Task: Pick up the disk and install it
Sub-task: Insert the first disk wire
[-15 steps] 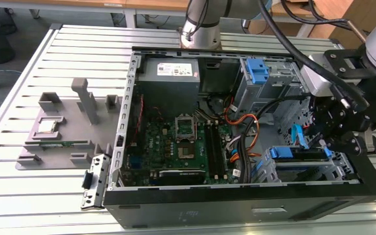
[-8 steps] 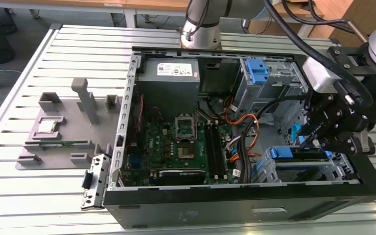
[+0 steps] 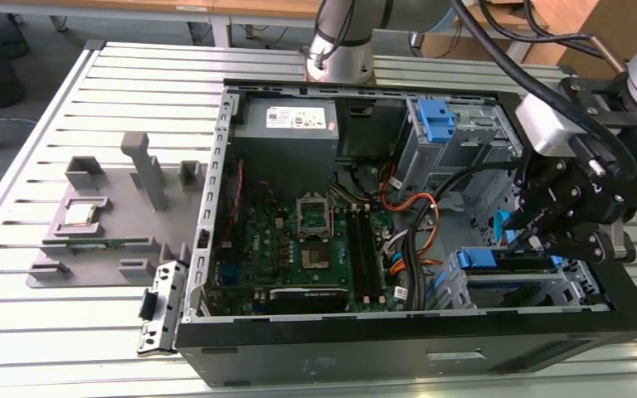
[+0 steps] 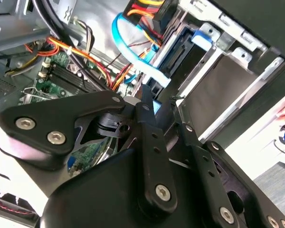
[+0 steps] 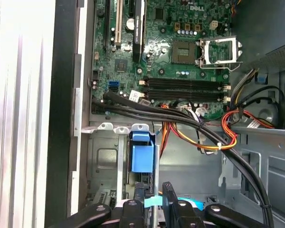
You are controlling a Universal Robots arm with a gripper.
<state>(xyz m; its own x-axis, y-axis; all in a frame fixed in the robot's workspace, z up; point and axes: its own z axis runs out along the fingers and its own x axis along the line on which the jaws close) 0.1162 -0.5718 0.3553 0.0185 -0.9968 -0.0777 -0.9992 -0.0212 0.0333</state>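
Hovering inside computer case (image 3: pixel 407 348), gripper (image 5: pixel 152 202) has fingers nearly closed astride disk (image 5: pixel 143 159) standing edgewise in drive cage (image 3: pixel 523 286); grasp uncertain. Disk likely rigid, dense (shock-sensitive); take by blue carrier edges.

It looked like a robotics lab or workshop: an opened computer case (image 3: pixel 407 249) lay on a slotted aluminium bench (image 3: pixel 75 332), grey fixture blocks (image 3: pixel 119 215) at left, desks at the top.
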